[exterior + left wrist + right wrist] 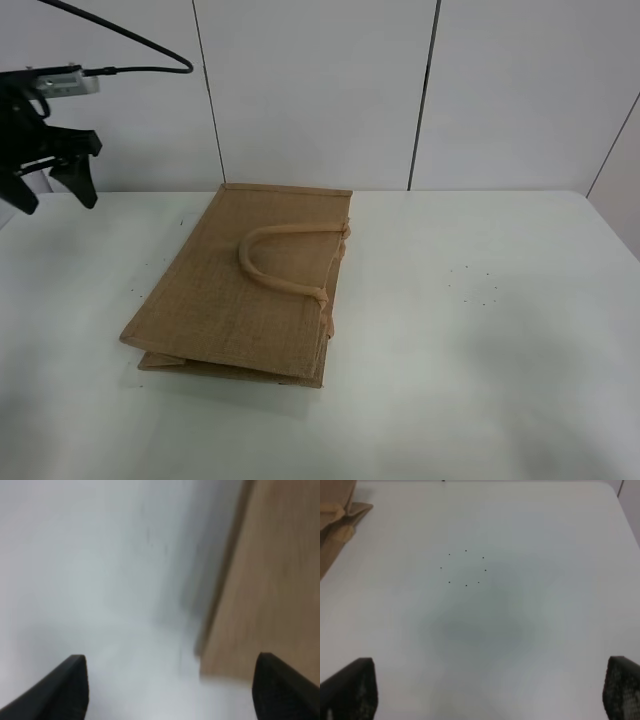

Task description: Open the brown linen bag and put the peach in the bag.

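Note:
The brown linen bag (pixel 250 285) lies flat and folded on the white table (pixel 480 340), with one beige loop handle (pixel 275 262) on top. My left gripper (pixel 55 178) hangs open and empty above the table's far left, well left of the bag. In the left wrist view the open fingertips (pixel 70 687) frame bare table, with the bag's edge (pixel 270 590) to one side. My right gripper (pixel 490 690) is open and empty over bare table; a corner of the bag (pixel 337 510) shows there. The right gripper is out of the exterior high view. The peach is not in view.
A ring of small dark dots (pixel 472 285) marks the table right of the bag; it also shows in the right wrist view (pixel 465 569). A white panelled wall (pixel 320 90) stands behind the table. A black cable (pixel 130 40) runs from the left arm.

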`<state>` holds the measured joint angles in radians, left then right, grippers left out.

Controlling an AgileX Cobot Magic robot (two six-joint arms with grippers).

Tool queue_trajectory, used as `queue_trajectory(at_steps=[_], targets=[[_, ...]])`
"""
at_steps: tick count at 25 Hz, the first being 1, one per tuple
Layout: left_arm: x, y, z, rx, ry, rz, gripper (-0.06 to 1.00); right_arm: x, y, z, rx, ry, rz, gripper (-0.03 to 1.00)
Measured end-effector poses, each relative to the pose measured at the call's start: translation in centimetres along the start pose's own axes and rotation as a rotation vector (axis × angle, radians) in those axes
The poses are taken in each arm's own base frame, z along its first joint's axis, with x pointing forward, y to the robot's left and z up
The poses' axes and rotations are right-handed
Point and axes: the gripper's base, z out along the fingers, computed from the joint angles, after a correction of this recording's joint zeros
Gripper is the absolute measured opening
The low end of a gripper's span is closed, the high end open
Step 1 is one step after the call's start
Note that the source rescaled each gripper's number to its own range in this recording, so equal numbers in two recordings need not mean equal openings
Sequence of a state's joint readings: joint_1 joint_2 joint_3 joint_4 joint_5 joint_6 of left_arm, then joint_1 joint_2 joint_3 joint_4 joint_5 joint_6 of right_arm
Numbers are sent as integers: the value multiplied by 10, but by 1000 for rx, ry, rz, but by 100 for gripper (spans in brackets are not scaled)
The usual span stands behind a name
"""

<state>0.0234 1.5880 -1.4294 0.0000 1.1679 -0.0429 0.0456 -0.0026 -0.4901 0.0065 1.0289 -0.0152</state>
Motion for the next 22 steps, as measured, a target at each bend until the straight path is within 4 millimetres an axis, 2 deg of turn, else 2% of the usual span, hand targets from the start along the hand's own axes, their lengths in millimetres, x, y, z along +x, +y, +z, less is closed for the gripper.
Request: queue_trajectory(at_steps=[2,5,9,12,16,19,22], targets=[[39,1,-21,2,-35,13,100,0,0,0,0,0,0,100],[96,6,-37,-27,-80,25,100,0,0,0,0,0,0,100],[164,13,-42,-55,-151,35,100,0,0,0,0,0,0,100],[209,16,-39,-58,-228,36,100,0,0,0,0,0,0,100],[252,18,-28,-52,-378,39,100,0,0,0,0,0,0,100],[274,18,-14,-29,-431,37,100,0,0,0,0,0,0,100],[287,16,0,8,-466,57,100,0,0,0,0,0,0,100]])
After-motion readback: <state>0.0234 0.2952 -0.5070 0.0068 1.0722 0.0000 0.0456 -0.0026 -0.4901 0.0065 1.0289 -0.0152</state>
